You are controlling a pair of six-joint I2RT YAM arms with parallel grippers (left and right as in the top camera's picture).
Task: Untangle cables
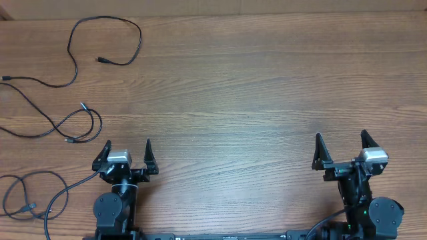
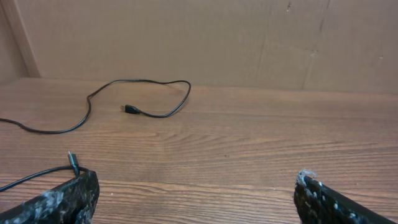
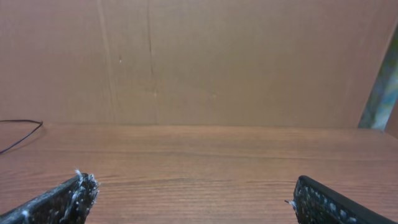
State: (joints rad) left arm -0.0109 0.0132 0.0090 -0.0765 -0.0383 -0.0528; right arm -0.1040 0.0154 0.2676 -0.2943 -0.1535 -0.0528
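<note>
From overhead, a brown wood-grain tabletop [image 1: 253, 93] fills the frame, and the cables [image 1: 102, 60] lie as loose, separate black strands along its left side. The left pincer [image 1: 127, 147] and right pincer [image 1: 341, 140] sit at the near edge, both released, jaws spread wide and grasping nothing. In the left wrist view, one looped strand lies ahead on the wood and another strand's end is just beside the left finger [image 2: 62, 199]. A plain cardboard wall [image 2: 217, 37] stands behind. The right wrist view shows the same wall and wood, with a sliver of cable at the far left.
</note>
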